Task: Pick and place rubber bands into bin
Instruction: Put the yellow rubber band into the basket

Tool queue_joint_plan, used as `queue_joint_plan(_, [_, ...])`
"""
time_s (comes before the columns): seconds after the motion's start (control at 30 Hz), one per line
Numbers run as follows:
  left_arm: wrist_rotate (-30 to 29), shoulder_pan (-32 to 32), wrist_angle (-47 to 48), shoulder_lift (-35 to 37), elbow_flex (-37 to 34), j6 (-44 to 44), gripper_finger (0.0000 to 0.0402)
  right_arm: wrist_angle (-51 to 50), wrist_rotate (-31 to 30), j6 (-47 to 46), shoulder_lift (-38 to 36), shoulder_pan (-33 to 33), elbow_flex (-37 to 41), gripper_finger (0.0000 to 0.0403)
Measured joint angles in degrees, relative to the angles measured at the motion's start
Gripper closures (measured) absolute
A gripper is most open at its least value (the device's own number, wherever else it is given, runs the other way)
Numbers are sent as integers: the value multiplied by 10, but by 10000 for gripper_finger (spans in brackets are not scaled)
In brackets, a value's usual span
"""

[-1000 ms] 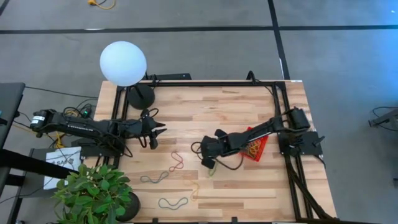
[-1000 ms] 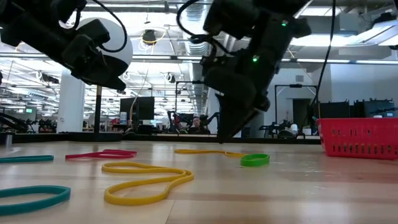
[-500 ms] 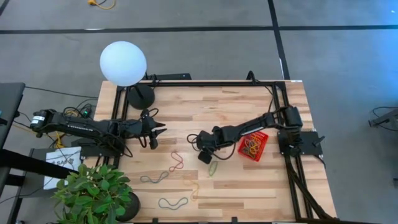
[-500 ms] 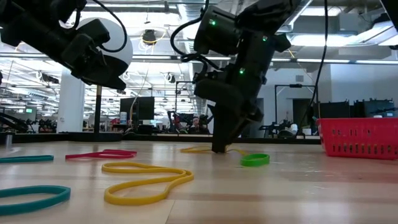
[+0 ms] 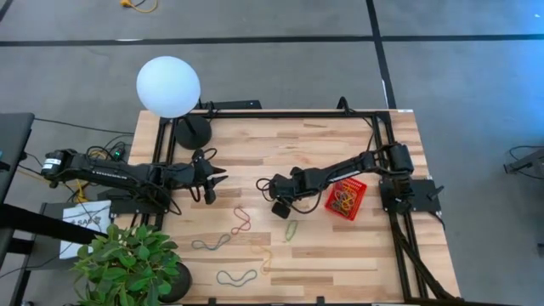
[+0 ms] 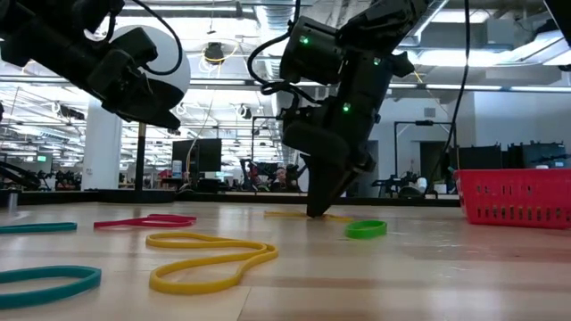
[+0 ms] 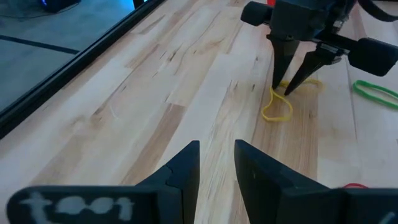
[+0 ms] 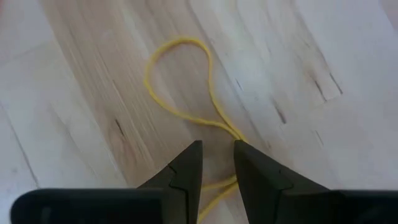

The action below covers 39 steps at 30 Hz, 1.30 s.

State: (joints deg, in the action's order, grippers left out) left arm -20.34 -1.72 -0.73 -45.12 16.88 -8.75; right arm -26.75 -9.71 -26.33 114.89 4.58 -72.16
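1. Thin yellow rubber band (image 8: pixel 186 99) lies flat on the surface (image 5: pixel 323 144), its pinched waist right between the right pincer (image 8: pixel 216 163) tips!
2. Jaws stand narrowly apart, nothing gripped yet.
3. It looks light, floppy, stretchy; best taken at that crossing.
4. Bin (image 5: pixel 346 199) sits to the right of the pincer.
5. Left pincer (image 5: pixel 212 180) hangs well apart, slightly open, empty.

Bright, even overhead light; soft shadows; wrist views blur up close.
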Motion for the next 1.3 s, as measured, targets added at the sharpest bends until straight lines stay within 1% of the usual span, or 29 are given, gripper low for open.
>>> queue_joint_plan(0.13, [0,0,0,0,0,0,310,0,-1,0,0,1,0,316])
queue_joint_plan(0.3, [0,0,0,0,0,0,310,0,-29,23,0,1,0,316])
queue_joint_plan(0.4, [0,0,0,0,0,0,310,-6,-34,27,0,-5,0,316])
queue_joint_plan(0.5, [0,0,0,0,0,0,310,-21,-21,12,-2,-14,0,316])
queue_joint_plan(0.6, [0,0,0,0,0,0,310,-15,-11,-1,-5,-25,11,316])
queue_joint_plan(0.7, [0,0,0,0,0,0,310,2,23,-7,-7,-43,31,316])
queue_joint_plan(0.83, [0,0,0,0,0,0,310,57,69,3,-5,-58,58,318])
queue_joint_plan(0.93, [0,0,1,0,0,0,310,72,76,25,-3,-58,57,337])
queue_joint_plan(1.07, [0,0,2,0,0,0,310,76,73,44,1,-54,46,391])
queue_joint_plan(1.1, [0,0,2,0,0,0,310,76,69,44,-1,-53,43,395])
queue_joint_plan(1.17, [0,0,3,0,0,0,310,72,58,45,-4,-49,34,391])
queue_joint_plan(1.3, [0,0,4,0,0,0,310,74,30,80,-10,-38,16,392])
